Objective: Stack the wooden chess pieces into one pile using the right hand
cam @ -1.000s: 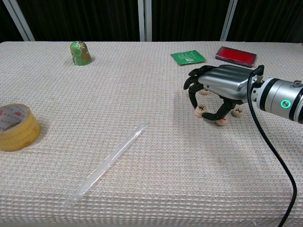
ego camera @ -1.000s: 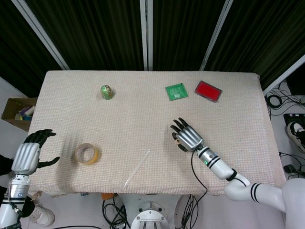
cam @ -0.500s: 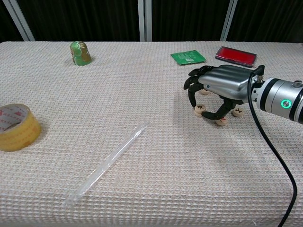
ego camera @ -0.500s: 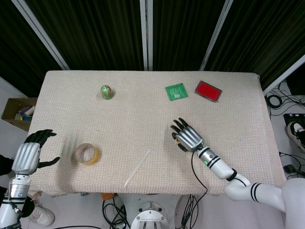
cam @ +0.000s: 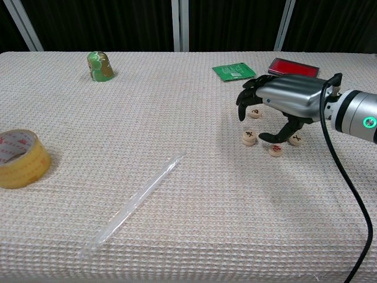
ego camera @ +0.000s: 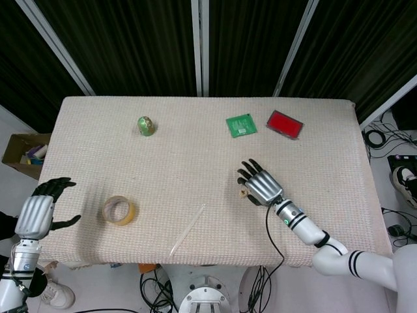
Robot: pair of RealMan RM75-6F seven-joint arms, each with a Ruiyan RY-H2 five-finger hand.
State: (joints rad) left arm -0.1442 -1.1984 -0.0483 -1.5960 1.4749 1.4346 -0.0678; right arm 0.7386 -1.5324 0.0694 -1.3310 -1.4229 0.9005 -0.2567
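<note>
Several round wooden chess pieces lie flat on the woven cloth: one (cam: 254,112) under the fingertips, two stacked to the left of the thumb, one (cam: 275,150) nearest me and one (cam: 296,140) under the palm. One rests on another. My right hand (cam: 285,103) hovers just above them, palm down, fingers apart and bent downward, holding nothing. In the head view, the right hand (ego camera: 260,186) hides most pieces; one piece (ego camera: 243,192) shows at its left. My left hand (ego camera: 39,212) hangs with fingers apart beyond the table's left front corner.
A roll of yellow tape (cam: 17,159) sits at the front left, and a clear plastic tube (cam: 135,203) lies diagonally mid-front. Further back are a green figurine (cam: 99,65), a green packet (cam: 234,71) and a red case (cam: 293,68). A black cable trails from the right wrist.
My right hand has risen and shifted slightly right, off the pieces. The thumb and fingers no longer touch them, and all the pieces now show in the chest view.
</note>
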